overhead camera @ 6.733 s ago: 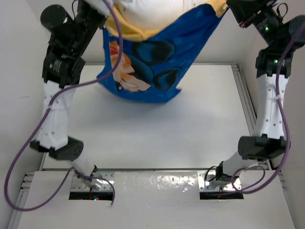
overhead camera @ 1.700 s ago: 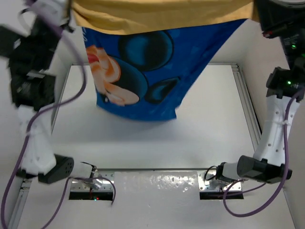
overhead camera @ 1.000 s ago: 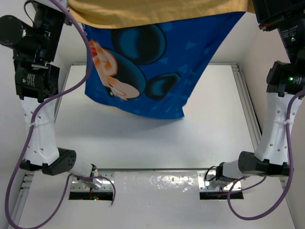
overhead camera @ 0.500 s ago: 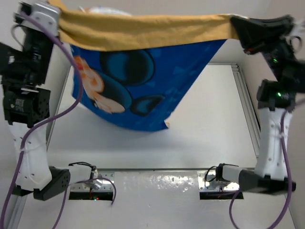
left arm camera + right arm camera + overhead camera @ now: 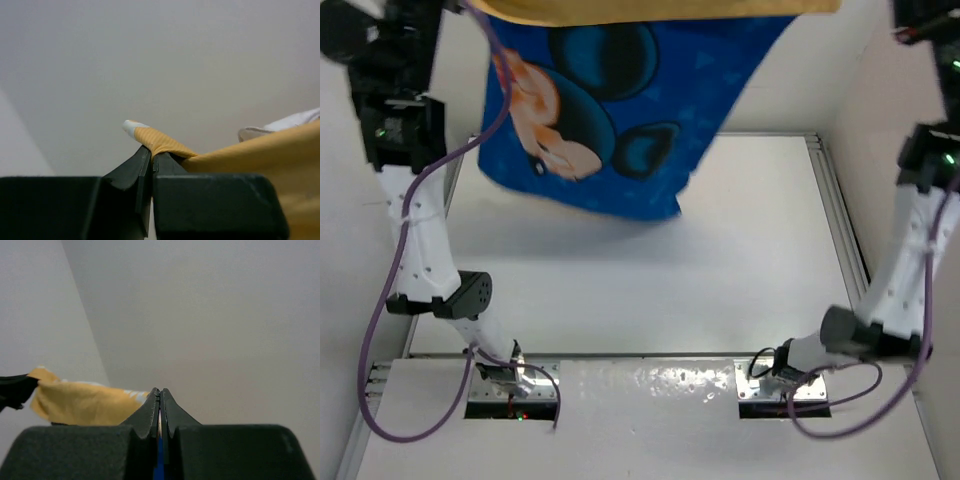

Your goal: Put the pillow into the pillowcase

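In the top view we see the pillowcase (image 5: 620, 120) hanging in the air over the far part of the table (image 5: 740, 280). Its blue side with the cartoon mouse is turned to the camera, and an orange-yellow band runs along its upper edge. The left arm (image 5: 415, 230) and the right arm (image 5: 920, 240) both reach upward, and here their ends are cut off by the top of the frame.

The wrist views show what the top view cannot. The left gripper (image 5: 151, 157) has its fingers pressed together on a fold of the orange-yellow cloth, and a pale tip of the fold sticks out above them. The right gripper (image 5: 160, 395) is also pressed together, with a thin blue strip of the case caught between the fingers, while the orange side stretches away to the left.

Both wrist views show a small piece of white cloth above the orange edge, which seems to be the pillow (image 5: 295, 121). We cannot tell how deep it sits.
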